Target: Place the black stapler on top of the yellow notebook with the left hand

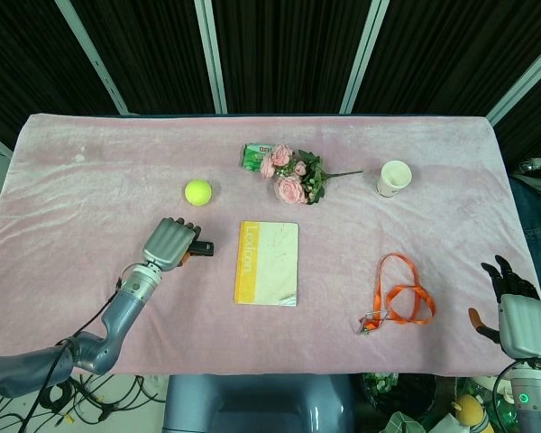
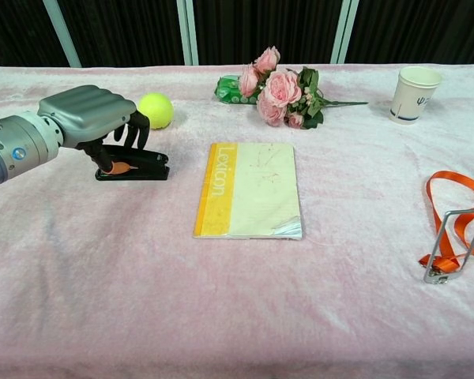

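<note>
The black stapler (image 2: 138, 166) lies flat on the pink cloth, left of the yellow notebook (image 2: 249, 189). My left hand (image 2: 87, 114) grips the stapler's left end. Its fingers (image 2: 132, 129) curl down on the far side and the thumb presses the near side with its orange tip. The fingers clamp the stapler. From the head view, the stapler's right end (image 1: 204, 248) sticks out from under the left hand (image 1: 169, 244), beside the notebook (image 1: 268, 262). My right hand (image 1: 520, 316) hangs open off the table's right front corner.
A yellow tennis ball (image 2: 155, 110) sits just behind the stapler. Pink flowers (image 2: 280, 88) with a green packet lie behind the notebook. A paper cup (image 2: 415, 93) stands at the back right, and an orange lanyard (image 2: 454, 225) lies at the right.
</note>
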